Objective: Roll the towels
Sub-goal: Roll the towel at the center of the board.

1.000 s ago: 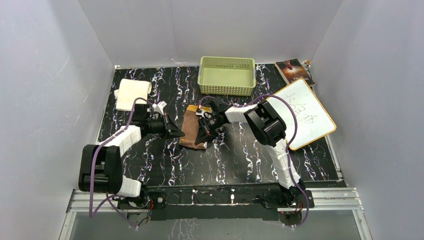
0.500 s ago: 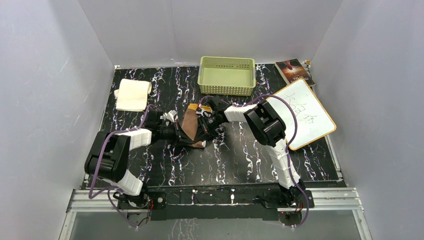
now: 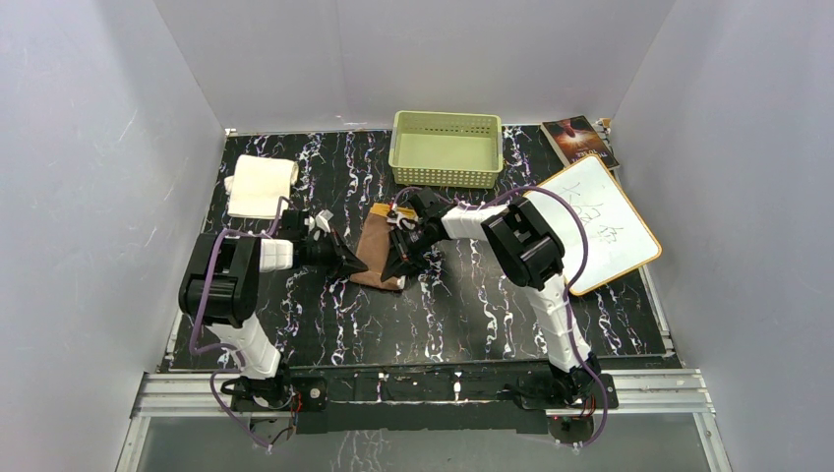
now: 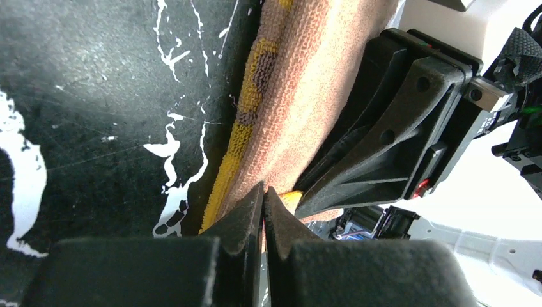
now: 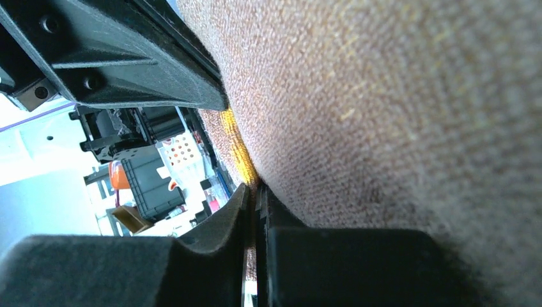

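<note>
Pale green basket (image 3: 446, 147): far middle of the black marbled table (image 3: 472, 305), upright, mesh walls. Nothing in it; bare floor visible.

Brown towel (image 3: 377, 258): on the table, near side of the basket and slightly left of it, close to it. Lies as a short slab, long axis running away from the basket. Mustard-yellow hem shows along its edge in the left wrist view.

Cream-white towel (image 3: 261, 187): well left of the basket, near the table's left edge. Folded into a flat rectangle; no gripper touches it.

Left gripper (image 3: 358, 266): at the brown towel's left edge, the side farther from the basket's centre line. Jaws pressed together, tips against the hem. Cannot tell whether any cloth is caught between them.

Right gripper (image 3: 396, 264): on the brown towel's right side, facing the left gripper across the cloth. Jaws closed to a slit; the yellow hem runs into that slit, so the towel's edge looks nipped. Brown cloth rises against the finger in the right wrist view.

Book (image 3: 580, 141): just right of the basket, at the far edge.

White board (image 3: 600, 224): right of the basket and nearer, orange rim, tilted, dark writing on it.
</note>
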{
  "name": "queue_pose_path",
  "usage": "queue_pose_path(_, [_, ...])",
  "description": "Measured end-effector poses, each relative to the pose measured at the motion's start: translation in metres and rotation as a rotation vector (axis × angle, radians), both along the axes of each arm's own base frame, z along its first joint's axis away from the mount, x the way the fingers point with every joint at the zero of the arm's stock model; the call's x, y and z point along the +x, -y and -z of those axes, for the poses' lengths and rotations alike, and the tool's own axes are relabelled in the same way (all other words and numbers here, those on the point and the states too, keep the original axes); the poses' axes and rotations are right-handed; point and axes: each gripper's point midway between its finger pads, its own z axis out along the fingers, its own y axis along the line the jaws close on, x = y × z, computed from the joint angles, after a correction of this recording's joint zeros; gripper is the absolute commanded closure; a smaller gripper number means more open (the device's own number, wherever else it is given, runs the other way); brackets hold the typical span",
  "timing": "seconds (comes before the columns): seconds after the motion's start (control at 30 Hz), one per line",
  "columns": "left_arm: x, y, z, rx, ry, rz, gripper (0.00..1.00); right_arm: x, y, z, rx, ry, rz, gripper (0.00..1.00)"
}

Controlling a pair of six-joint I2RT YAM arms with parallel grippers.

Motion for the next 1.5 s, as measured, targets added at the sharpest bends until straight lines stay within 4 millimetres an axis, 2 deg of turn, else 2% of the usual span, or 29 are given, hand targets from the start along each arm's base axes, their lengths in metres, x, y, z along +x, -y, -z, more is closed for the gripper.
queue_pose_path(0.13, [0.001, 0.0, 0.004, -0.02, 0.0, 0.008, 1.0, 0.0, 0.002, -0.001, -0.021, 0.005, 0.009, 0.77])
queue_pose_path(0.37, [-0.003, 0.009, 0.005, -0.042, 0.022, 0.036, 1.0, 0.012, 0.003, -0.013, -0.078, 0.095, 0.022, 0.53])
queue_pose_path(0.53, [-0.006, 0.016, 0.006, -0.039, 0.031, 0.061, 1.0, 0.034, 0.006, -0.027, -0.141, 0.353, 0.029, 0.41])
queue_pose_path(0.63, [-0.006, 0.016, 0.006, -0.04, 0.032, 0.067, 1.0, 0.046, 0.01, -0.045, -0.158, 0.589, 0.025, 0.34])
queue_pose_path(0.7, [-0.006, 0.016, 0.006, -0.04, 0.03, 0.068, 1.0, 0.041, 0.014, -0.064, -0.14, 0.768, -0.001, 0.34])
queue_pose_path(0.83, [-0.006, 0.016, 0.006, -0.038, 0.031, 0.073, 1.0, 0.004, 0.018, -0.101, -0.002, 1.143, -0.138, 0.46])
queue_pose_path(0.93, [-0.006, 0.017, 0.007, -0.039, 0.03, 0.076, 1.0, -0.023, 0.018, -0.111, 0.102, 1.344, -0.268, 0.47])
queue_pose_path(1.03, [-0.006, 0.018, 0.007, -0.046, 0.024, 0.082, 1.0, -0.025, 0.022, -0.101, 0.112, 1.478, -0.371, 0.4])
queue_pose_path(1.13, [-0.007, 0.019, 0.007, -0.055, 0.018, 0.089, 1.0, -0.026, 0.024, -0.086, 0.067, 1.607, -0.485, 0.4])
queue_pose_path(1.27, [-0.007, 0.019, 0.007, -0.059, 0.014, 0.095, 1.0, -0.049, 0.01, -0.073, 0.055, 1.777, -0.664, 0.41])
queue_pose_path(1.37, [-0.007, 0.019, 0.007, -0.059, 0.012, 0.096, 1.0, -0.056, 0.001, -0.068, 0.05, 1.871, -0.74, 0.45])
queue_pose_path(1.5, [-0.007, 0.02, 0.007, -0.06, 0.012, 0.099, 1.0, -0.043, 0.001, -0.053, -0.014, 1.915, -0.785, 0.57])
